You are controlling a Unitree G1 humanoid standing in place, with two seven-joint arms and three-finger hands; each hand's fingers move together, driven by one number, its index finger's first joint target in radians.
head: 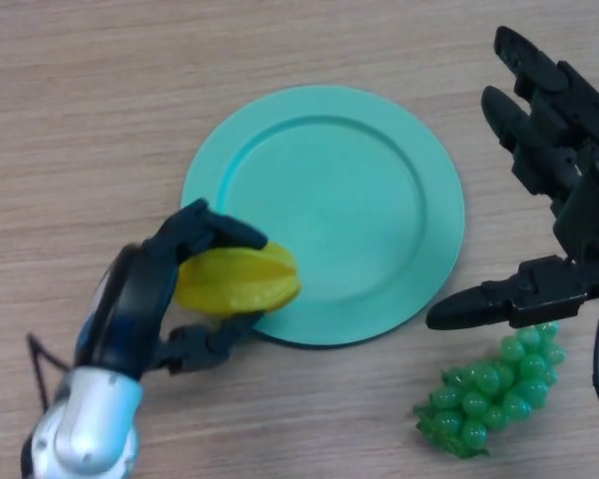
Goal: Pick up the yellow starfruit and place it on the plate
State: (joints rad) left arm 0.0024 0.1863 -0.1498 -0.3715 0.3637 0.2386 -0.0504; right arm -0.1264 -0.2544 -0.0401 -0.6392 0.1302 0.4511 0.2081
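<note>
Left hand (145,299): fingers and thumb curled round the yellow ridged plastic starfruit (238,281), held at the lower-left rim of the round teal plate (324,215) | Right hand (549,190): fingers straight, spread, holding nothing, beside plate's right edge | green plastic grape bunch (489,394): on wooden table (90,120), below right hand

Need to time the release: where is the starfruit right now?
In the head view the starfruit is gripped in the left hand, lower left, overlapping the plate's lower-left rim.
</note>
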